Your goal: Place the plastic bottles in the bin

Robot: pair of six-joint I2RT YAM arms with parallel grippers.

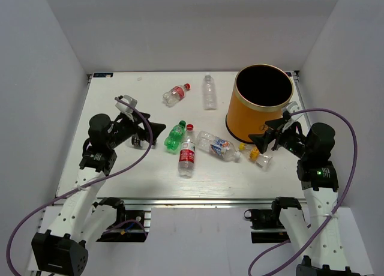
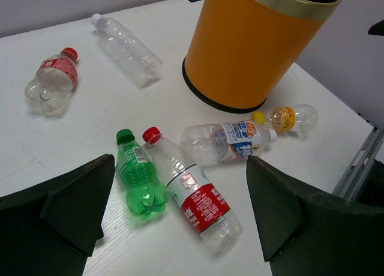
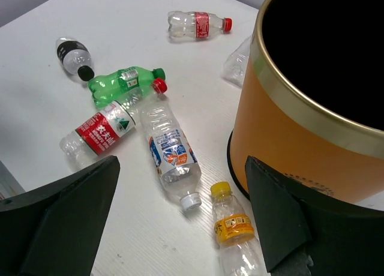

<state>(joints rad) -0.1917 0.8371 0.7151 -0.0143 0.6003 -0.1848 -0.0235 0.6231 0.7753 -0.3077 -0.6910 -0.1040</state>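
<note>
The orange bin [image 1: 243, 117] stands upright at the back right. Seven bottles lie on the table: a red-capped one [image 1: 175, 94], a plain clear one [image 1: 209, 91], a green one [image 1: 174, 135], a red-labelled one [image 1: 187, 153], a blue-labelled one [image 1: 217, 145], a yellow-capped one [image 1: 257, 155] and a black-capped one. My left gripper [image 1: 154, 135] is open and empty, just left of the green bottle [image 2: 139, 183] and red-labelled bottle [image 2: 192, 189]. My right gripper [image 1: 259, 143] is open and empty, above the yellow-capped bottle [image 3: 234, 231], next to the bin's wall [image 3: 300, 138].
A small clear bottle with a black cap and band [image 3: 72, 55] lies beyond the green bottle [image 3: 123, 84] in the right wrist view. The table's near edge with a metal rail [image 1: 198, 199] runs in front. White walls enclose the table.
</note>
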